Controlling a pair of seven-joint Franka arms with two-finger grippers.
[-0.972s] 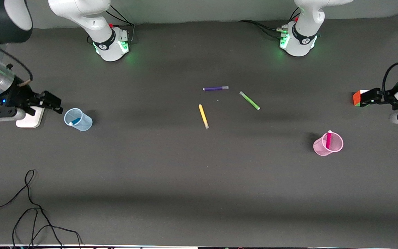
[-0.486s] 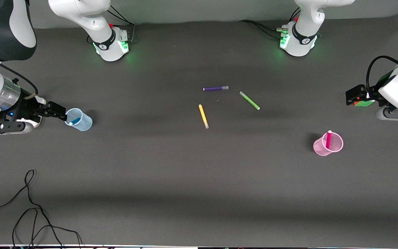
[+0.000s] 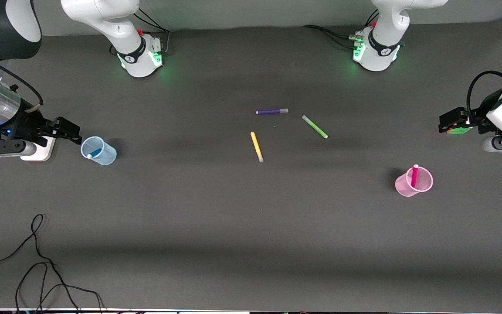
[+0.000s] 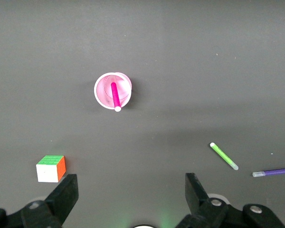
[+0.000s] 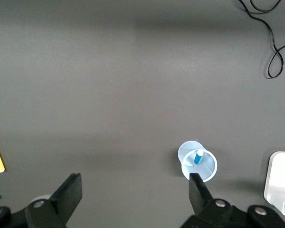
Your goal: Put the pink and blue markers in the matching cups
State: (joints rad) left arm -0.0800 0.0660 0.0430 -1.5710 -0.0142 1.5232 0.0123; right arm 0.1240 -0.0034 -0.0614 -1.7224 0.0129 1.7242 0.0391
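Note:
The pale blue cup (image 3: 98,151) stands toward the right arm's end of the table with the blue marker (image 3: 94,152) inside it. They also show in the right wrist view, the cup (image 5: 198,164) and the marker (image 5: 198,156). The pink cup (image 3: 414,182) stands toward the left arm's end and holds the pink marker (image 3: 415,175) upright. The left wrist view shows this cup (image 4: 104,90) and marker (image 4: 115,96) too. My right gripper (image 3: 71,132) (image 5: 135,185) is open and empty beside the blue cup. My left gripper (image 3: 448,122) (image 4: 130,185) is open and empty over a colour cube.
Purple (image 3: 272,111), green (image 3: 314,127) and yellow (image 3: 256,147) pens lie mid-table. The colour cube (image 3: 460,130) (image 4: 51,168) sits under the left gripper. A white pad (image 3: 42,150) lies under the right hand. A black cable (image 3: 37,266) loops near the front edge.
My right gripper edged toward the blue cup, then drew back a little from it. My left gripper moved over the cube. Cups, markers and pens stayed put.

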